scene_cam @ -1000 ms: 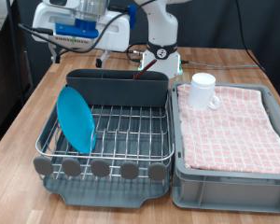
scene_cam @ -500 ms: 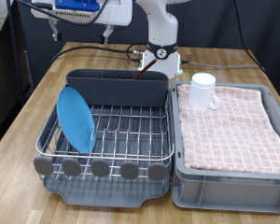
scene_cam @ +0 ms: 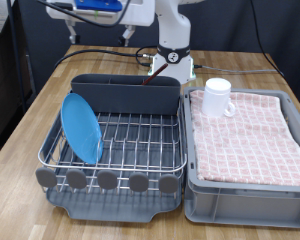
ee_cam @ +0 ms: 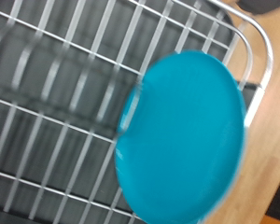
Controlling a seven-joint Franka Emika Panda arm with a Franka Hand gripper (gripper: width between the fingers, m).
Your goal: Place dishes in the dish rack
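No readable text in either view.

The only markings are a blue patch on the white robot hand (scene_cam: pixel 98 8) above the end effector, at the exterior view's top, and a black band with a small white logo on the arm's white base (scene_cam: pixel 173 58); both are too small and blurred to read. The wrist view, a soft close look at the blue plate (ee_cam: pixel 182 138) against the wire grid (ee_cam: pixel 56 103), carries no label, number or sign.

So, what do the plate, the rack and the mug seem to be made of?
Plate: probably plastic, uniform bright blue with a soft sheen. Rack: dark-grey matte plastic tray with a shiny silver wire grid, likely metal. Mug: glossy white, possibly ceramic.
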